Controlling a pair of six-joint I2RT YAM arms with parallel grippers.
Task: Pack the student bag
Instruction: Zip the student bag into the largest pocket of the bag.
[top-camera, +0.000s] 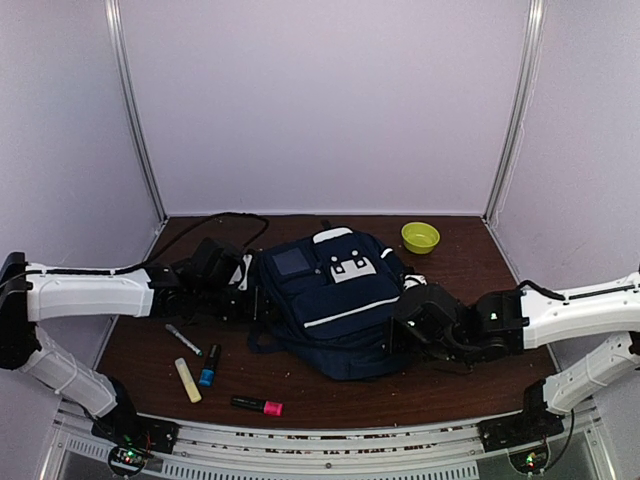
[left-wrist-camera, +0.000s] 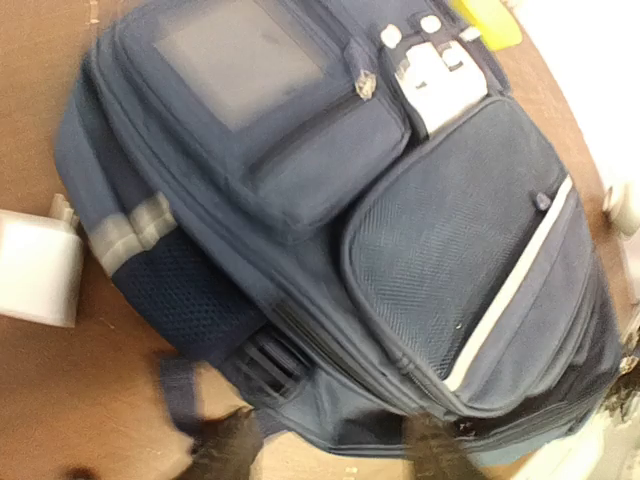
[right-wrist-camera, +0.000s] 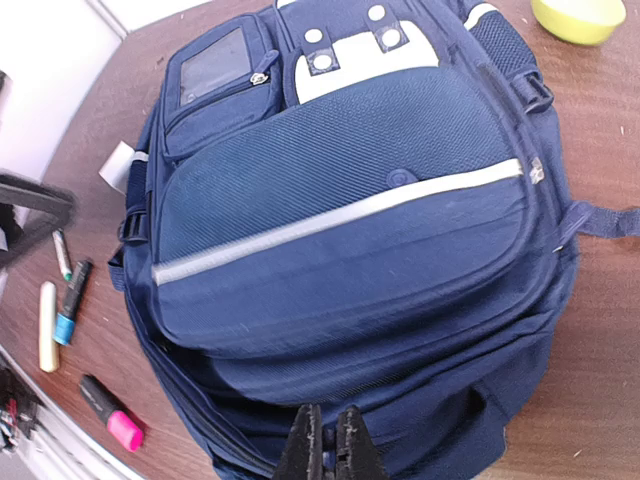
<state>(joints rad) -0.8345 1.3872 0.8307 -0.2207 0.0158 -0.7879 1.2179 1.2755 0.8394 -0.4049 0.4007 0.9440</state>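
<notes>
Student bag (top-camera: 330, 300) lies flat at centre of table (top-camera: 470, 270), front up.
Top view: left gripper (top-camera: 252, 292) at bag's 9 o'clock, right gripper (top-camera: 405, 328) at 4 o'clock; jaw state unreadable here. Green bowl (top-camera: 420, 237) at 1 o'clock, markers (top-camera: 208, 367) at 8 o'clock.
Left wrist: fingers (left-wrist-camera: 225, 452) spread apart, bag edge between them, not clamped on it. White block (left-wrist-camera: 35, 270) at bag's 9 o'clock.
Right wrist: fingers (right-wrist-camera: 305, 440) pressed together at bag's edge; cannot tell if fabric pinched.
</notes>
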